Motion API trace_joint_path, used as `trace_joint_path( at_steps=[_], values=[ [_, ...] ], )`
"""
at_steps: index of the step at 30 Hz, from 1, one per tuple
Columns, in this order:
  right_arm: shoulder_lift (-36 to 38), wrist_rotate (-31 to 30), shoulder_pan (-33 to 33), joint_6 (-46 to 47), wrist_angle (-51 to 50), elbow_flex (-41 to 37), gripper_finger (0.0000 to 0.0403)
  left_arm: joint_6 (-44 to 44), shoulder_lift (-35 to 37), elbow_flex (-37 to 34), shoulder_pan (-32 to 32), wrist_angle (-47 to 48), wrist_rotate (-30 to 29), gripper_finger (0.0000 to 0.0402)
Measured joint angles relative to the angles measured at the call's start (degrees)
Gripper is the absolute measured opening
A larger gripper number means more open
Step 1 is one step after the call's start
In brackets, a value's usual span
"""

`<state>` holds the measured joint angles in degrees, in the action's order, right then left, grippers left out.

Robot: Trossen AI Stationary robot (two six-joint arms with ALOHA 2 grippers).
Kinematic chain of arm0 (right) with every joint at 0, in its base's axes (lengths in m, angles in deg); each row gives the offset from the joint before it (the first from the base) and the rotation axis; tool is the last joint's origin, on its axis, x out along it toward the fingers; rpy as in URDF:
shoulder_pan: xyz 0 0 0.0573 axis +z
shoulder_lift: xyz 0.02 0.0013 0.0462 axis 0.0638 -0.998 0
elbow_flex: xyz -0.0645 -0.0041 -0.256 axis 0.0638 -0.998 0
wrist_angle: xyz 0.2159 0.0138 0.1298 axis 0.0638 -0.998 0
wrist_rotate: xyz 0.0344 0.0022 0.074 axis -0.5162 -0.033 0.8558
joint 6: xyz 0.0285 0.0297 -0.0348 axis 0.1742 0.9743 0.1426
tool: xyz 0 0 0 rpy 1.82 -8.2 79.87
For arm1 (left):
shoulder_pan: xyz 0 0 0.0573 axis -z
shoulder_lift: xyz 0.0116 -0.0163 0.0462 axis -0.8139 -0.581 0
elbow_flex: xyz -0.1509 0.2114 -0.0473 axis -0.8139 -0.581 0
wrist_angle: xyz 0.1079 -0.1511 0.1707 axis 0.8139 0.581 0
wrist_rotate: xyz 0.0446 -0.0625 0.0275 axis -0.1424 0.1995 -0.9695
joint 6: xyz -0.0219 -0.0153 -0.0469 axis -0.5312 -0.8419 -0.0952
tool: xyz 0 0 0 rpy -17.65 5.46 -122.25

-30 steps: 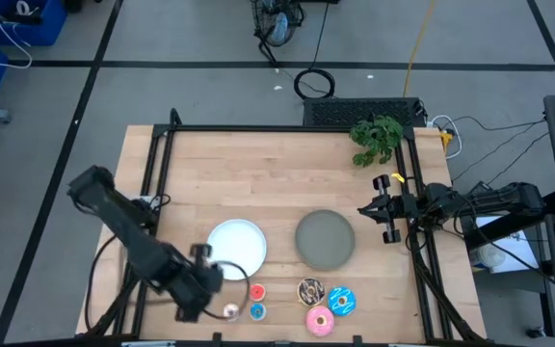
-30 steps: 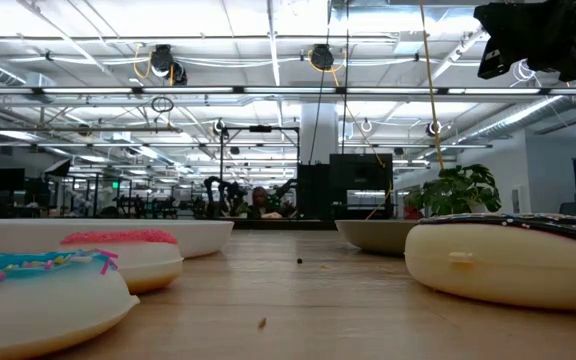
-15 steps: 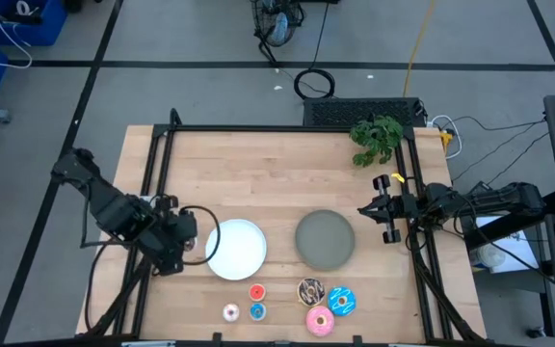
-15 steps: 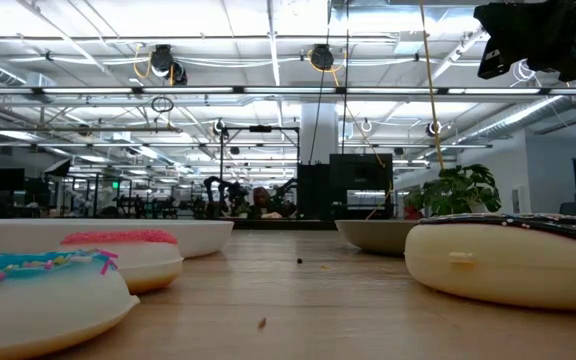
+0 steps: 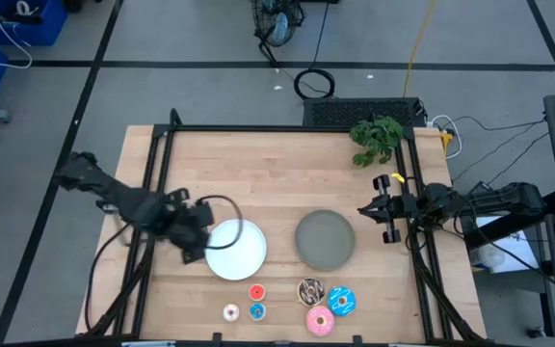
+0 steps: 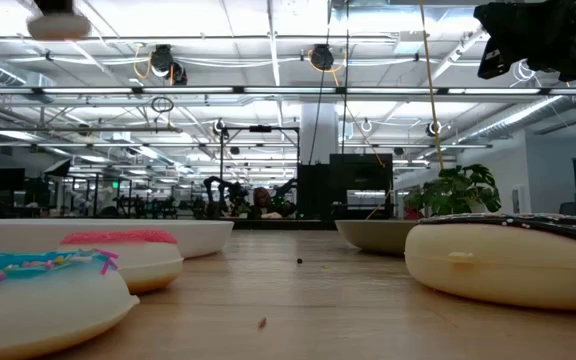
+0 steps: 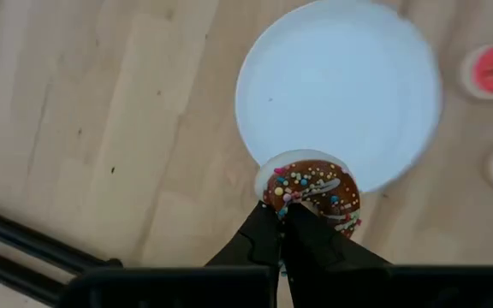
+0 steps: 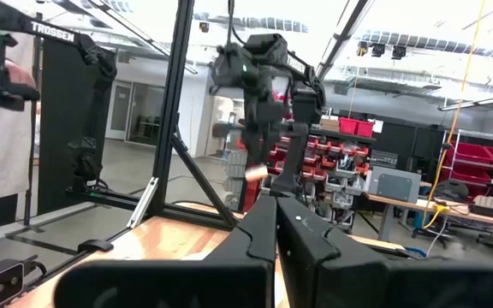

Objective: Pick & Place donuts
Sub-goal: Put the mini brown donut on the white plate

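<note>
Small brown donut [image 7: 310, 192] pinched in left end effector [image 7: 285, 224], held above the left edge of white plate [image 5: 242, 253]. Other donuts [image 5: 297, 303] sit in a cluster on the surface [image 5: 268, 173] near its front edge. Right end effector [image 5: 372, 209] pressed together, empty, parked right of grey plate [image 5: 325, 239].

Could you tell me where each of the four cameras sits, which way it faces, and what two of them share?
High view: above the table, looking straight down; both arms show, left gripper by the white plate, right gripper waiting at the table's right edge.
Low view: table-top height, looking level across into the room; big donuts up close, an arm at upper right.
Left wrist view: looks down past its shut fingers holding the small brown donut.
Right wrist view: looks level across past its shut fingers toward the left arm.
Shared: high and left wrist views both show the white plate.
</note>
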<state>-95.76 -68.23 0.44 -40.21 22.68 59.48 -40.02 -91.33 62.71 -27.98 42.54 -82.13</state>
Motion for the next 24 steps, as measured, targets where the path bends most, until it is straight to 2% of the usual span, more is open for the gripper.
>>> trace_joint_path(
  at_steps=[6,10,13,20,24],
  values=[
    [0.0,0.0,0.0,-0.5,0.0,0.0,0.0000,12.7,-6.1,-4.2,-7.0,-8.6,4.3,0.0016],
    [0.0,0.0,0.0,-0.6,0.0,0.0,0.0000,20.0,-10.1,-6.4,-10.3,-15.6,5.5,0.0007],
    [0.0,0.0,0.0,-0.6,0.0,0.0,0.0000,24.9,-12.8,-7.3,-12.2,-20.4,6.2,0.0018],
    [0.0,0.0,0.0,-0.6,0.0,0.0,0.0000,31.1,-19.2,-7.6,-16.2,-24.0,10.1,0.0007],
    [0.0,0.0,0.0,-0.6,0.0,0.0,0.0000,33.8,-22.6,-7.6,-17.1,-26.1,10.1,0.0021]
  ],
)
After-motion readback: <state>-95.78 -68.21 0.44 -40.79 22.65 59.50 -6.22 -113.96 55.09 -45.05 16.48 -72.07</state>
